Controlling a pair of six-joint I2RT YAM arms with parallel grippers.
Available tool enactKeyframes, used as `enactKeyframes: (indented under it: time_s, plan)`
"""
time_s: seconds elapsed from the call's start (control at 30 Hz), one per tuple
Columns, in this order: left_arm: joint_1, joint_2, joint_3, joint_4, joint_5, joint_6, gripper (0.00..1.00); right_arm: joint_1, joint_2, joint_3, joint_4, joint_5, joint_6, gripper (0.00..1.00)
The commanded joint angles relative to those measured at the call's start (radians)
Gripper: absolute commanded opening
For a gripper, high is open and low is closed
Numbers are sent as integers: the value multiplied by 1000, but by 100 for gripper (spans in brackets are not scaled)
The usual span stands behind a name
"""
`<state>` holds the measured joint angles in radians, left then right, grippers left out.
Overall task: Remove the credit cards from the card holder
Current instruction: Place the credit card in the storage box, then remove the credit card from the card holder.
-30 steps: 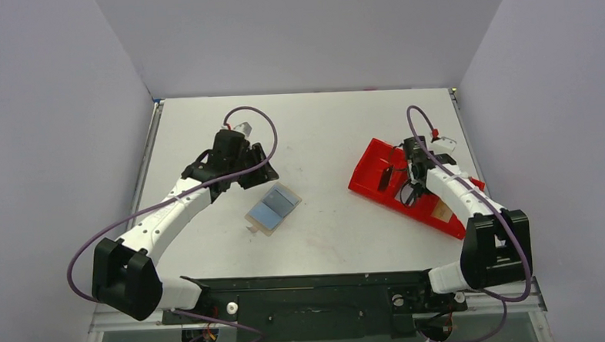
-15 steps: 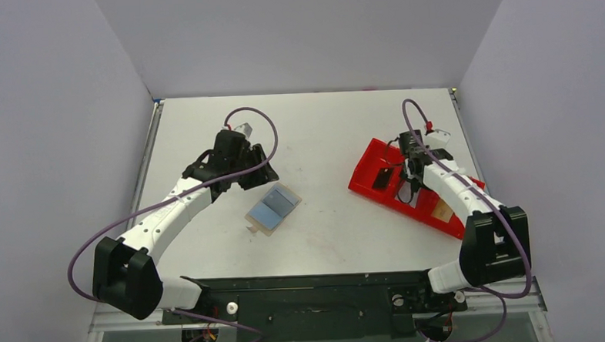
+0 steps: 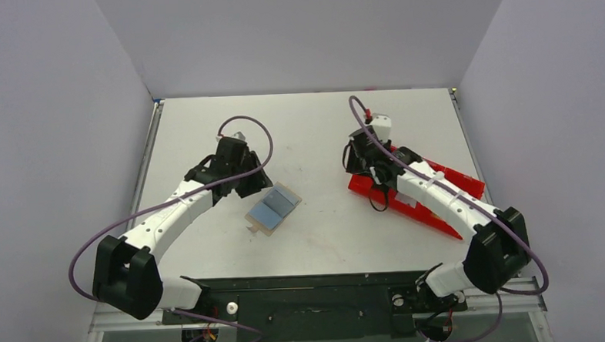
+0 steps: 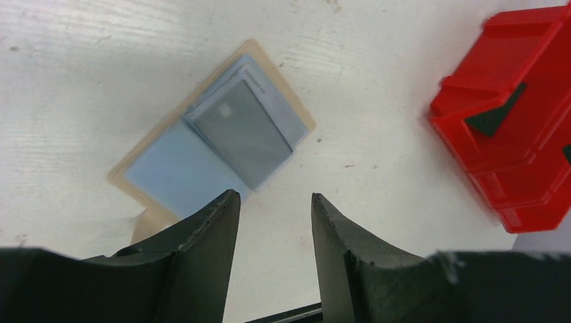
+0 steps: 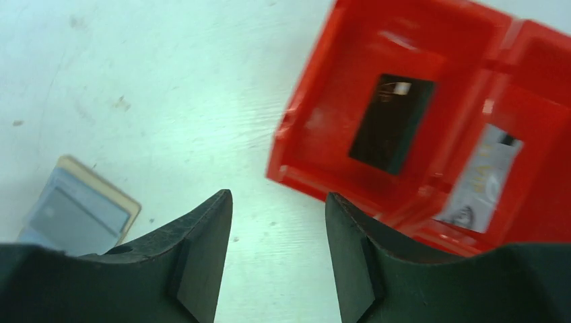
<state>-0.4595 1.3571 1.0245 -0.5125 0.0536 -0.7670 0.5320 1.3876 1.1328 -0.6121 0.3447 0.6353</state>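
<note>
The tan-brown card holder (image 3: 272, 208) lies open and flat on the table. In the left wrist view a grey credit card (image 4: 244, 133) lies over a light blue one (image 4: 176, 171) on the holder (image 4: 297, 111). My left gripper (image 4: 273, 196) hovers just up-left of the holder (image 3: 247, 181), open, with nothing between its fingers. My right gripper (image 5: 278, 195) is open and empty over bare table at the red tray's left end (image 3: 357, 159). The holder (image 5: 81, 208) shows at the lower left of the right wrist view.
The red plastic compartment tray (image 3: 360, 185) lies slanted at the right, partly under my right arm. A dark card (image 5: 390, 123) lies in one compartment and a pale printed card (image 5: 481, 178) in the one beside it. The tray's corner (image 4: 512, 182) shows in the left wrist view.
My right gripper has opened and swung from above the tray's compartments to the left, past the tray's end. My left gripper has shifted slightly toward the holder.
</note>
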Motion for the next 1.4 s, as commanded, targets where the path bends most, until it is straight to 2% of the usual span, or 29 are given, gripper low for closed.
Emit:
enactKeyframes:
  time_s: [0.0, 0.2, 0.3, 0.47, 0.87, 1.17, 1.37]
  plan:
    - [7, -5, -45, -66, -137, -108, 41, 117, 109, 65, 106, -114, -28, 49]
    - [15, -30, -194, -73, -206, -242, 31, 254, 274, 175, 172, -209, -79, 46]
    - [13, -45, -256, -40, -211, -284, 24, 287, 348, 210, 202, -262, -96, 45]
    - [12, -19, -316, 6, -227, -312, 18, 331, 438, 242, 242, -328, -103, 43]
    - [28, 118, -254, 33, -263, -252, 15, 370, 558, 289, 261, -316, -96, 39]
    - [106, 198, -207, 71, -219, -185, 15, 372, 591, 298, 271, -272, -62, 34]
    - [120, 221, -179, 80, -195, -159, 15, 366, 597, 289, 272, -231, -23, 23]
